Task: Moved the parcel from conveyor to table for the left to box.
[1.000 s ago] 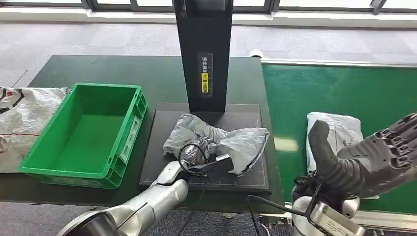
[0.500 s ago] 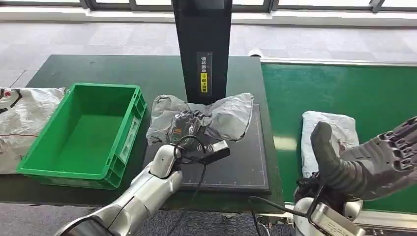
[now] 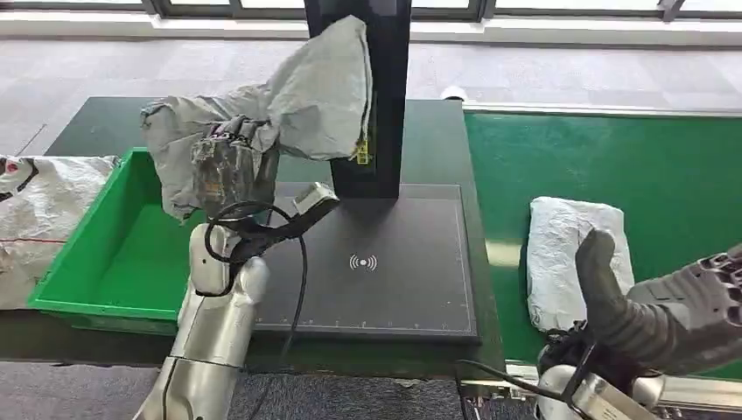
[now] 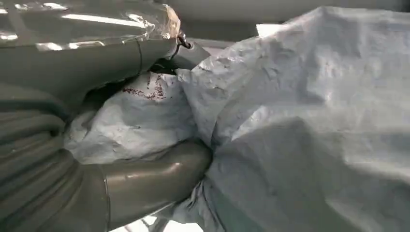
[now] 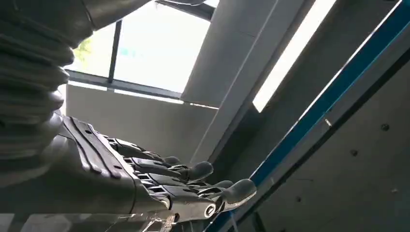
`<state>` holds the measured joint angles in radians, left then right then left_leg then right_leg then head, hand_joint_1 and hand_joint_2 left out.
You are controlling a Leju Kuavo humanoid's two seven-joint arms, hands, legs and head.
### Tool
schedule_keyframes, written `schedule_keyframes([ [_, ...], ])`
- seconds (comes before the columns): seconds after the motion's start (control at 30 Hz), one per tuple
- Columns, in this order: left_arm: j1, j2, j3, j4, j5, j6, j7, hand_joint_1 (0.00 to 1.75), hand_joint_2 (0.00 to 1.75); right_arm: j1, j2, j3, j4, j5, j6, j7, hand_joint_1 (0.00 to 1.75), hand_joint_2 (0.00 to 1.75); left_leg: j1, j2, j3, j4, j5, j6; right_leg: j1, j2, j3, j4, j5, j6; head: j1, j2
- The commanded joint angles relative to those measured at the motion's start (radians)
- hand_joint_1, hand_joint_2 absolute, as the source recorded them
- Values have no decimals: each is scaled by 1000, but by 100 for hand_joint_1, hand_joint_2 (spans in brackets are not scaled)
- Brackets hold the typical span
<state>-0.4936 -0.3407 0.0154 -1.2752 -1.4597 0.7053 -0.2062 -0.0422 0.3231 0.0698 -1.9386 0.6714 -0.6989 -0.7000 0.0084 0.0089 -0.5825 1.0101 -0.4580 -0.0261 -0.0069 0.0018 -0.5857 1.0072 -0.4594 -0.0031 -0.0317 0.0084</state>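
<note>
Left hand (image 3: pixel 229 166) grips the grey parcel (image 3: pixel 302 101) aloft, its reddish print too blurred to read.

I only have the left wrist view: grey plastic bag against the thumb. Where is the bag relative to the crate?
Observer: The left hand holds the grey parcel in the air, above the right side of the green crate.
Operator: Crate loaded?
Observer: No, bare green floor inside.
Operator: Right hand busy?
Observer: The right hand holds nothing, fingers extended, beside a white parcel lying on the green conveyor.
</note>
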Motion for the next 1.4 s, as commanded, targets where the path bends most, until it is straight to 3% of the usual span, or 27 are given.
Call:
schedule_keyframes([
  [0.03, -13, -8, 457, -51, 140, -7, -139, 175, 175, 79, 26, -62, -22, -1, 1, 2, 0, 175, 0, 2, 2, -2, 0, 0, 0, 3, 1, -1, 1, 0, 0, 0],
  [0.33, -18, -8, 505, -18, 90, -7, -105, 175, 175, 81, 26, -65, -26, -2, 1, 2, 0, 175, 0, -1, 3, -3, 1, 1, 1, -1, 4, -3, 1, 0, 0, 0],
  [0.37, -21, 49, 511, 44, 130, -7, -93, 175, 175, 81, 26, -64, -26, 0, 1, 4, 0, 175, 0, -1, 3, -3, 1, 1, 1, -1, 4, -3, 1, 0, 0, 0],
  [0.4, -17, 3, 519, 43, 85, -7, -64, 175, 175, 84, 26, -65, -25, -2, 1, 2, 0, 175, 0, -1, 4, -4, 1, 1, 0, -1, 4, -4, 1, 0, 0, 0],
  [0.53, -45, -8, 631, 122, 106, -7, -158, 175, 175, 80, 26, -56, -3, 6, 1, 2, 0, 175, -1, -1, 4, -3, 1, 1, -1, 0, 4, -3, 0, 0, 0, 0],
  [0.57, -58, 68, 609, 189, 160, -7, -156, 175, 175, 77, 26, -55, 2, 7, 1, 2, 0, 175, 0, -1, 5, -4, 2, 1, 0, -1, 5, -4, 1, 0, 0, 0],
  [0.6, -54, 87, 584, 216, 172, -7, -141, 175, 175, 73, 26, -54, 6, 7, 1, 2, 0, 175, -1, 0, 4, -3, 1, 0, -1, 0, 4, -2, 0, 0, 0, 0],
  [0.63, -50, 12, 601, 172, 98, -7, -121, 175, 175, 71, 26, -56, 8, 7, 1, 2, 0, 175, 0, -1, 5, -4, 2, 0, 0, 0, 4, -3, 1, 0, 0, 0],
  [1.0, -64, -4, 631, 190, 65, -7, -126, 175, 175, 71, 26, -52, 10, 8, 1, 2, 0, 175, 0, -3, 3, -2, 1, 1, 1, -2, 4, -3, 1, 0, 0, 0],
  [1.03, -69, -6, 637, 198, 48, -7, -118, 155, 175, 73, 26, -52, 10, 10, 1, 2, 0, 175, -1, -3, 2, -2, 1, 1, 0, -3, 3, -1, 0, 0, 0, 0],
  [1.07, -71, -8, 647, 187, 60, -7, -128, 0, 175, 74, 26, -51, 12, 13, 1, 2, 0, 175, 0, -4, 3, -3, 2, 1, 0, -3, 4, -3, 1, 0, 0, 0],
  [1.4, -77, -8, 702, 193, 107, -7, -135, 0, 175, 85, 26, -40, 44, 21, 1, 2, 0, 175, 0, -3, 2, -2, 1, 0, 1, -2, 3, -2, 1, 0, 0, 0],
])
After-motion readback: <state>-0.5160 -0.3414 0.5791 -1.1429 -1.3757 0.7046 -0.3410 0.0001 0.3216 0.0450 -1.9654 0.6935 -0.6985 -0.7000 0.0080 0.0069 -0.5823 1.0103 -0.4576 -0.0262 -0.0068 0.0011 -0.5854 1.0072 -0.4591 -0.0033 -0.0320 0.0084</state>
